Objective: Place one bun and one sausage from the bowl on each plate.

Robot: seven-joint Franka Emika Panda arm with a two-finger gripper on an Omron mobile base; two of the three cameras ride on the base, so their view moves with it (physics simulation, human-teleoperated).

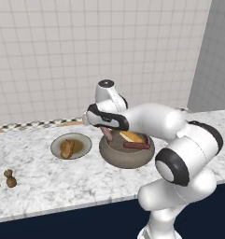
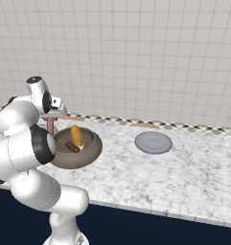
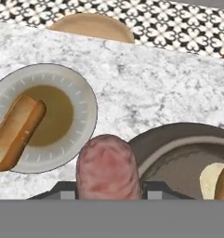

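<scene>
My gripper [image 1: 106, 132] is shut on a pinkish sausage [image 3: 108, 167], which hangs upright over the left rim of the brown bowl [image 1: 127, 158]. The held sausage [image 2: 50, 126] also appears beside the bowl [image 2: 78, 157] in the right base view. Inside the bowl lie a bun [image 1: 132, 137] and a dark sausage [image 1: 136, 145]. Left of the bowl, the plate with the brownish centre [image 1: 57, 147] carries one bun [image 1: 67, 148]; in the hand view this plate [image 3: 85, 97] and its bun [image 3: 16, 128] sit to the left. The plain bluish-grey plate [image 2: 153, 142] lies bare, right of the bowl.
Two small brown shakers [image 1: 10, 178] stand near the counter's front left. A flat wooden disc [image 3: 92, 25] lies at the patterned back strip by the tiled wall. The counter's front edge [image 1: 62, 210] runs close below the bowl.
</scene>
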